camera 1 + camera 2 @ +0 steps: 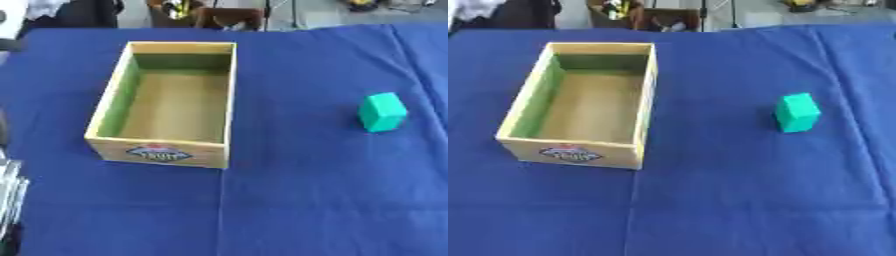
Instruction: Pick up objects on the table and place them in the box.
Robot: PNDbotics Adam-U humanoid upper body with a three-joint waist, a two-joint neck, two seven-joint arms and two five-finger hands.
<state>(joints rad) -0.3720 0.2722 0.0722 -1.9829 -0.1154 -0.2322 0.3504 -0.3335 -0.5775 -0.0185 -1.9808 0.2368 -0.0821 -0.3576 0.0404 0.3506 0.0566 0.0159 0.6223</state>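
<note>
One green block (pixel 382 112), wooden box (pixel 232 100), left hand (pixel 9 200) at left-eye edge only, state unclear

Tan wooden box (pixel 229 100), green block (pixel 382 112), blue tablecloth (pixel 315 190)

Box (pixel 222 100) on my table (pixel 289 200), open side up, nothing in it | block (pixel 382 112) well apart to the box's right, level with its middle, on the cloth (pixel 332 60)

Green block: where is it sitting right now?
The green block stands on the blue tablecloth at the right of the left eye view, well apart from the wooden box on its left and outside it.
</note>
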